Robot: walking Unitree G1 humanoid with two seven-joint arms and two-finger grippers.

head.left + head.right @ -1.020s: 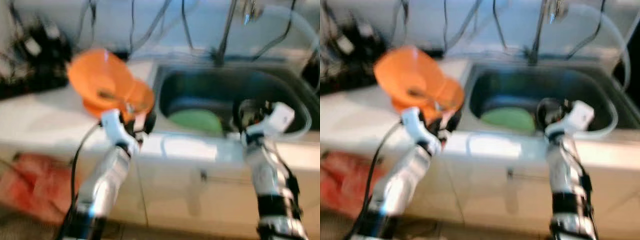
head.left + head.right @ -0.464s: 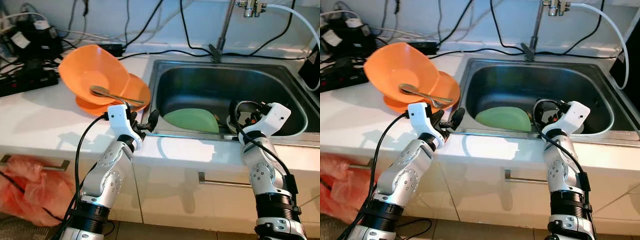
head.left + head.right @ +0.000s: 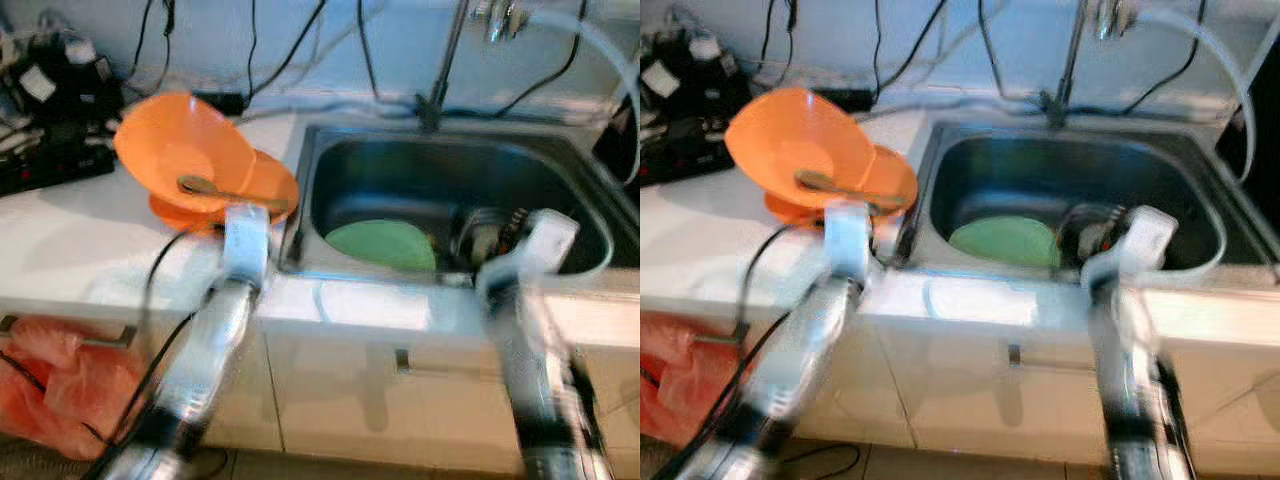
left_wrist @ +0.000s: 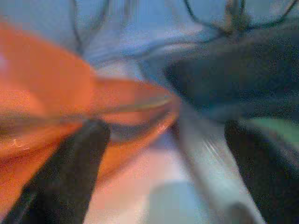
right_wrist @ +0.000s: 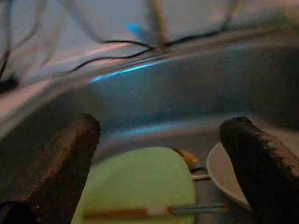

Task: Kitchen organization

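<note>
Two orange bowls lean together on the white counter left of the sink, with a spoon lying across them. A green plate lies flat in the steel sink, and a small white dish sits beside it. My left gripper is open at the counter's front edge, between the orange bowl and the sink's left rim. My right gripper is open over the sink's front rim, facing the green plate. Both eye views are blurred.
Power strips and tangled cables crowd the back left of the counter. A faucet and a white hose rise behind the sink. A red plastic bag hangs below the counter at left, beside the cabinet fronts.
The picture has gone blurred again. My left gripper has swung from pointing at the sink rim towards the orange bowls. The right gripper stays over the sink's front rim.
</note>
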